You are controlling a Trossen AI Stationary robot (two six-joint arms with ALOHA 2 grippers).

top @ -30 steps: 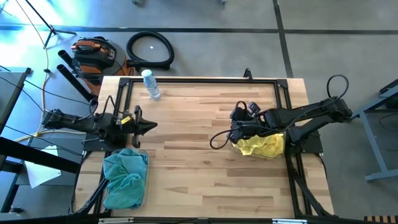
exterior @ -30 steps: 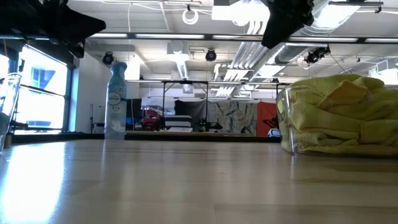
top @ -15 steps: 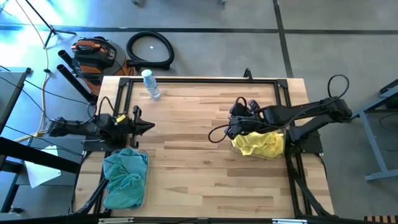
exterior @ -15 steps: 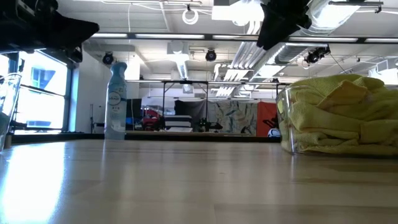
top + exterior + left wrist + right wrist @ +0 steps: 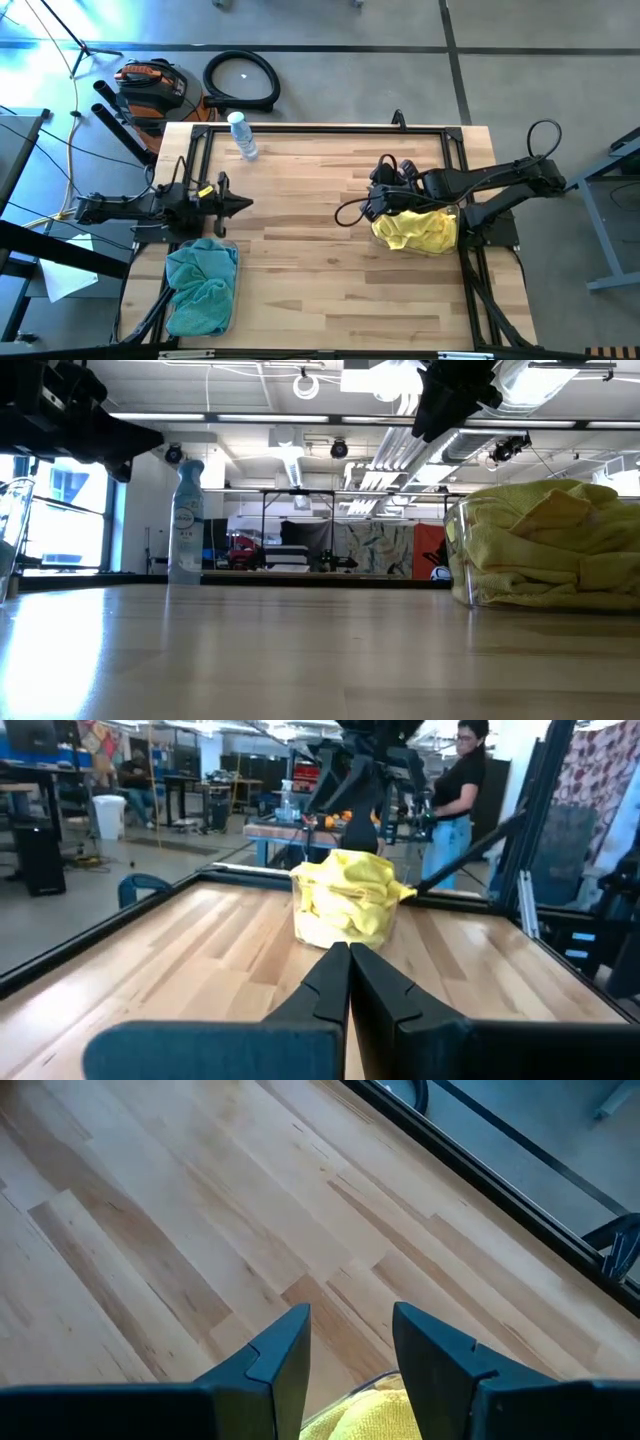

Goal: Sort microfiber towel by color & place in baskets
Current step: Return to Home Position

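A pile of yellow microfiber towels (image 5: 418,232) fills a clear basket (image 5: 462,550) at the table's right. It also shows in the left wrist view (image 5: 345,900). Teal towels (image 5: 202,283) lie heaped in the other basket at the near left. My right gripper (image 5: 350,1325) hangs open above the bare wood, just left of the yellow pile's edge (image 5: 372,1415), with nothing between its fingers. My left gripper (image 5: 243,203) is shut and empty. It points level toward the table's right, just beyond the far side of the teal pile (image 5: 202,283).
A clear spray bottle (image 5: 241,135) stands at the far left of the table (image 5: 310,270). A black frame rail (image 5: 320,128) runs along the table's edges. The wide middle of the wood is bare. A person (image 5: 455,800) stands beyond the table's right end.
My left arm has sunk a little toward the table, its gripper still shut and level. The towels and baskets have not moved.
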